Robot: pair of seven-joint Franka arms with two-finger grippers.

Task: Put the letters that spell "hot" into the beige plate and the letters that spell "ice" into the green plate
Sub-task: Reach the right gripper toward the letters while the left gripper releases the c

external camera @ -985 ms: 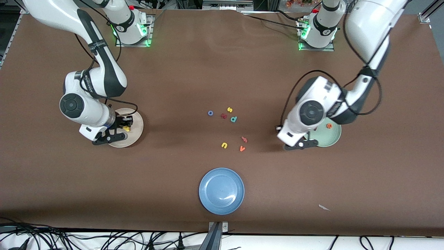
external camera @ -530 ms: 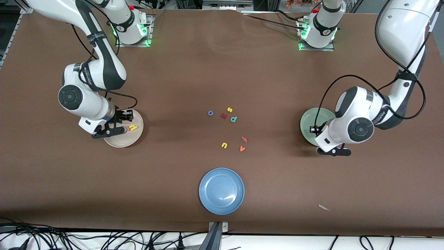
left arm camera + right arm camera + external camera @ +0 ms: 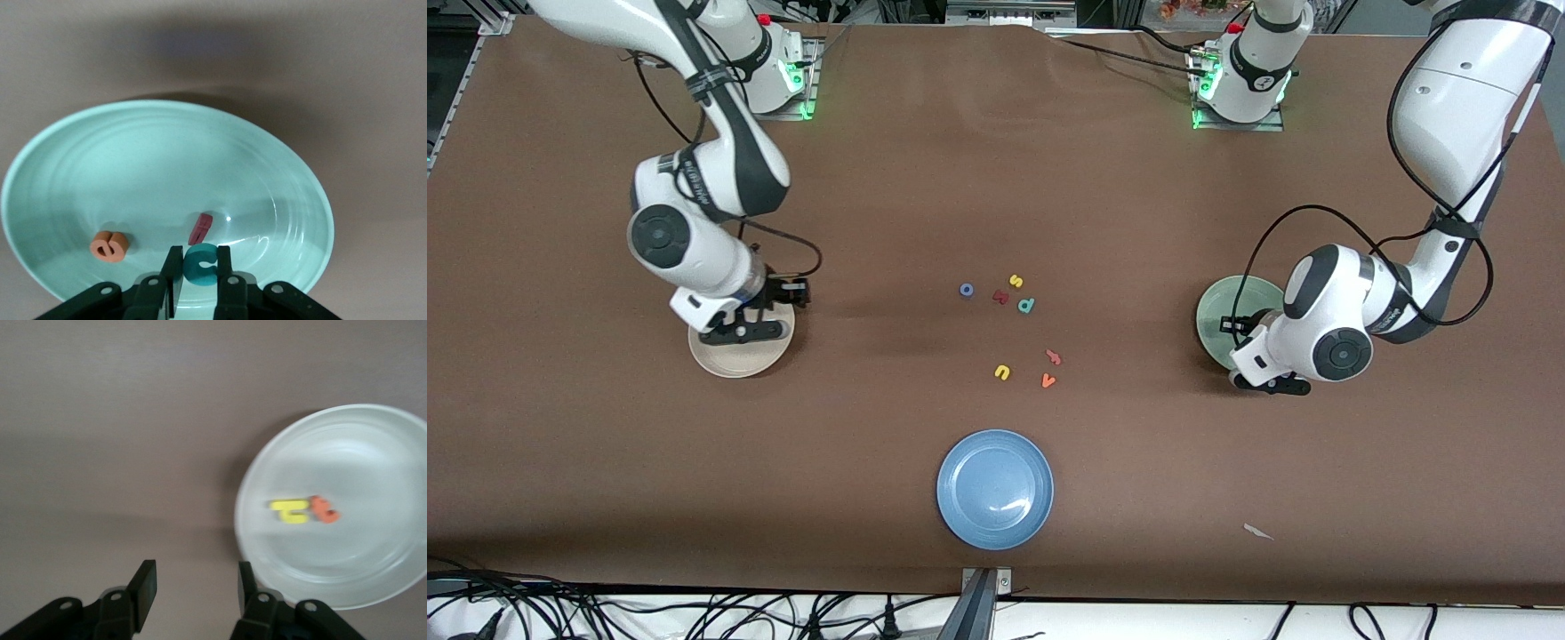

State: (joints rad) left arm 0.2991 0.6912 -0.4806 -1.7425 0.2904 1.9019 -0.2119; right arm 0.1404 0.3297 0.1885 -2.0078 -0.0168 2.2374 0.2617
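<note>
The green plate (image 3: 1216, 309) (image 3: 153, 153) holds the orange e (image 3: 109, 246) and the maroon i (image 3: 200, 229). My left gripper (image 3: 1238, 327) (image 3: 199, 252) is low over this plate, shut on the teal c (image 3: 201, 265). In the beige plate (image 3: 734, 360) (image 3: 373, 453) lie the yellow h (image 3: 289, 511) and the orange t (image 3: 324, 509), touching each other. My right gripper (image 3: 785, 293) (image 3: 197, 567) hangs open and empty over the table just outside that plate's rim. The blue o (image 3: 967, 290) lies on the table's middle.
Loose letters lie beside the o: a yellow s (image 3: 1016, 281), a dark red one (image 3: 1000, 297), a teal one (image 3: 1026, 306), an orange one (image 3: 1054, 357), an orange v (image 3: 1048, 380), a yellow u (image 3: 1002, 372). A blue plate (image 3: 995, 489) sits nearest the front camera.
My right gripper opened, left the yellow h in the beige plate and drew off past its rim. My left arm swung toward its own end of the table, still holding the c.
</note>
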